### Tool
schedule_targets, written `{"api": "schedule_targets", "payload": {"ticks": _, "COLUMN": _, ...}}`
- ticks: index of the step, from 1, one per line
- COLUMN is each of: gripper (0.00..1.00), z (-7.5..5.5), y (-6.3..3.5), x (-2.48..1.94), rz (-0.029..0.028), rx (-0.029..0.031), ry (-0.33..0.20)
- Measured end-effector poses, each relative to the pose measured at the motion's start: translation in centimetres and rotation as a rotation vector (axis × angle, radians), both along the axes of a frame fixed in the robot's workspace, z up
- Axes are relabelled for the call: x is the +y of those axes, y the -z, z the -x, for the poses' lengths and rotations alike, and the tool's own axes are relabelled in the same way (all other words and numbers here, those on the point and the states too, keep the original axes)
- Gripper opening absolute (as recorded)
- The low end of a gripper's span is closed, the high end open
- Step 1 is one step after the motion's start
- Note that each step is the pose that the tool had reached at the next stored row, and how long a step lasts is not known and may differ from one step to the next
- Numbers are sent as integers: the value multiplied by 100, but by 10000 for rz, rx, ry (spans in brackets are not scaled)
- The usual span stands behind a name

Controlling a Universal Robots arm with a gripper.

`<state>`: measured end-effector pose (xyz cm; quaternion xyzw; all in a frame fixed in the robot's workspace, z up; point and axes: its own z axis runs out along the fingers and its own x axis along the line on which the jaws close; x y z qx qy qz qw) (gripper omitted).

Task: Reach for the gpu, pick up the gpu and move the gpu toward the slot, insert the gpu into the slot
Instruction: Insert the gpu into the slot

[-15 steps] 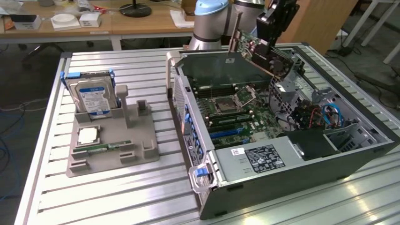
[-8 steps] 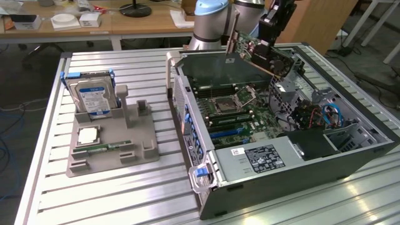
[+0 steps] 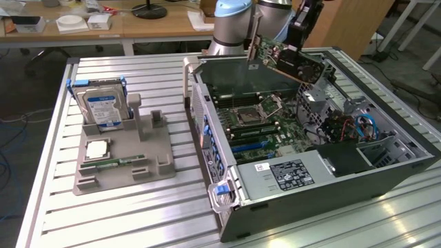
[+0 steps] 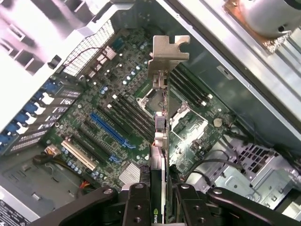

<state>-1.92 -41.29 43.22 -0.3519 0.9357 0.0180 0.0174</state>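
Items, from the exterior view's left to its right.

1. Slatted aluminium table (image 3: 138, 217), carrying everything listed below.

2. Grey fixture tray (image 3: 165, 168), on the table's left part.
- Blue-labelled hard drive (image 3: 102, 107), standing upright in a cradle at the far end.
- Processor chip (image 3: 96, 149), lying flat nearer the front.
- Memory stick (image 3: 113, 164), lying flat just in front of the chip.

3. Desktop computer case (image 3: 344, 178), lying on its side with the open side up, just beside the tray.
- Green motherboard (image 3: 276, 126), with the square processor socket (image 3: 249, 114) near its middle.
- The slot (image 4: 110, 130), a long blue strip among parallel dark ones.
- Grey power supply (image 3: 286, 173), at the near end.
- Blue cables (image 3: 365, 124), by the drive bay on the right.

4. Gpu (image 3: 293, 62), in the air over the far part of the open case. It is tilted, with its silver bracket toward the left. It hangs clear of the motherboard and apart from the slot.

5. Gripper (image 4: 163, 202), jaws drawn in narrow and clamped on the gpu, one finger against each face of the card.
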Motion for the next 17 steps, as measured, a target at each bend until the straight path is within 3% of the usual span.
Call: {"api": "schedule_targets", "payload": {"ticks": 17, "gripper": 25, "z": 0, "y": 7, "x": -3, "rz": 0, "rx": -1, "ry": -2146}}
